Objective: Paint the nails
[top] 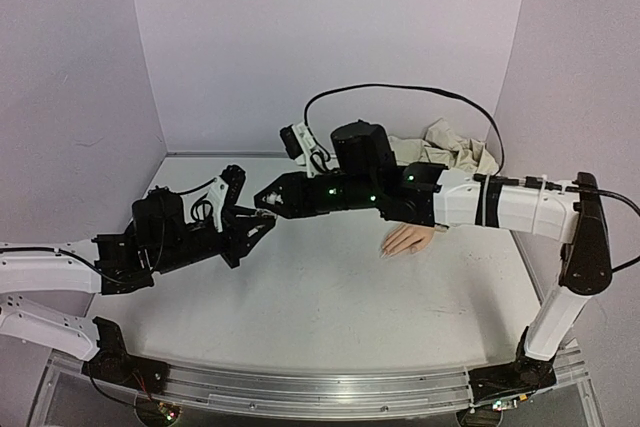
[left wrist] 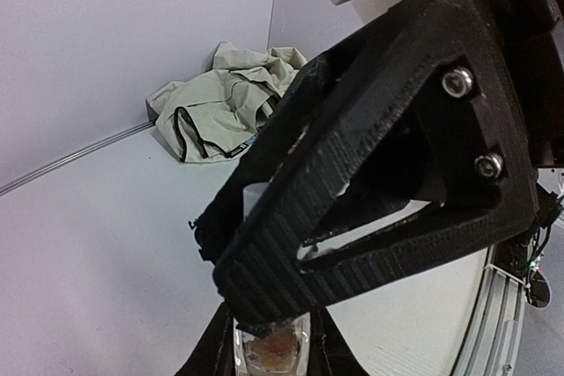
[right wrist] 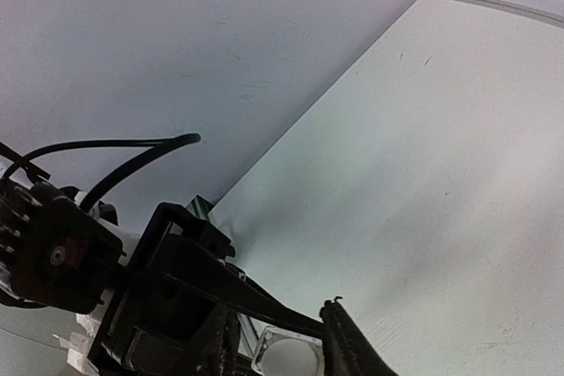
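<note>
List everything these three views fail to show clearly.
- Nails: in the top view, too small to tell whether they are painted; the mannequin hand has its wrist hidden under the right arm.
- Small bottle: in the left wrist view, cut off by the bottom edge, with its top covered by the right gripper.
- Right gripper's grip: in the right wrist view, its fingers are cut off by the bottom edge, so open or shut is unclear.

A robotics lab cell: bare pale walls (top: 330,37) box in a white counter (top: 300,307), and an aluminium rail (top: 320,387) at its near edge carries the cabled left arm (top: 60,272) and right arm (top: 520,207).
</note>
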`<move>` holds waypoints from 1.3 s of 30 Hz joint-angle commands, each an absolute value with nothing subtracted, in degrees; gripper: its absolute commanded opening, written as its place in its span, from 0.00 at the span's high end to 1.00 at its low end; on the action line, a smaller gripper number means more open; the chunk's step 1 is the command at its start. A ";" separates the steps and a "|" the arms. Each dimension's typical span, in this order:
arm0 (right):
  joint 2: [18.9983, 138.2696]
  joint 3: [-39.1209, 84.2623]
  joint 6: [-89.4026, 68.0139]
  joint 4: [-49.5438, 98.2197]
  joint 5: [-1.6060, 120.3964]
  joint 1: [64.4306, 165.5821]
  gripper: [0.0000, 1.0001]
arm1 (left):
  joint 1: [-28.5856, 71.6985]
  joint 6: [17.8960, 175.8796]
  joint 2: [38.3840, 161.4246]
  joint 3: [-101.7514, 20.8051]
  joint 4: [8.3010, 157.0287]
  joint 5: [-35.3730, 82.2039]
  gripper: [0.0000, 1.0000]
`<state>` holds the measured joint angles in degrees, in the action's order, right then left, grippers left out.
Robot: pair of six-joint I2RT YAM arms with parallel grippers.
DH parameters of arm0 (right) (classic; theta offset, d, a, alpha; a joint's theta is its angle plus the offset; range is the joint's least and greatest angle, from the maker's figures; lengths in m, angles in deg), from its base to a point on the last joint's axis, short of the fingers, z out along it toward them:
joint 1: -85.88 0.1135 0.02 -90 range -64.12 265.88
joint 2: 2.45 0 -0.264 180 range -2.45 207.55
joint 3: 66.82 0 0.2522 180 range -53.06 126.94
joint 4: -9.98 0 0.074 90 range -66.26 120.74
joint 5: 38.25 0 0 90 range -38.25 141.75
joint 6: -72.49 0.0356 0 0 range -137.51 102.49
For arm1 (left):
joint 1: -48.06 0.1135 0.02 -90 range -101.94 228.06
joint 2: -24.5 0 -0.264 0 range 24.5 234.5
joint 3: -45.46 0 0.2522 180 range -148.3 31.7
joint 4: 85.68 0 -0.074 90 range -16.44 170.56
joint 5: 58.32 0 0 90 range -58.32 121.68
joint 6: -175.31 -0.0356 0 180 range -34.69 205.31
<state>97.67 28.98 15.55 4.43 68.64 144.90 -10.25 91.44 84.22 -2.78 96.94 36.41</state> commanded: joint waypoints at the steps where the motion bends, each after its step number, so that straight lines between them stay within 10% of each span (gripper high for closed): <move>1: 96.32 29.01 15.86 -1.62 72.48 144.65 0.76 | -10.57 93.87 83.76 -5.76 98.84 35.84 1.00; 3: 95.75 27.97 15.00 -2.54 75.58 143.76 0.98 | -10.37 95.55 83.10 -5.66 98.84 33.03 1.00; 13: 87.70 17.56 -1.43 -8.85 122.78 139.05 1.00 | -3.46 103.72 84.23 -8.57 102.98 -17.78 1.00; 16: 86.12 16.44 -1.75 -7.25 117.51 139.04 0.99 | -3.45 102.46 82.78 -7.10 102.97 -12.68 1.00; 24: 80.66 15.47 4.77 -0.78 75.15 138.99 0.29 | -6.50 94.47 79.42 -3.30 100.85 20.68 1.00; 34: 90.73 28.36 15.30 2.82 61.54 145.47 0.31 | -11.03 89.88 81.89 -4.48 100.53 38.95 1.00; 39: 95.21 32.91 16.09 4.42 60.15 147.14 0.57 | -11.26 90.27 82.59 -4.69 100.52 40.03 1.00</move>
<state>93.08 28.19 14.02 3.69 64.18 146.11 -10.82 91.18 82.47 -3.13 99.43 36.43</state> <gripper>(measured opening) 0.538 0.211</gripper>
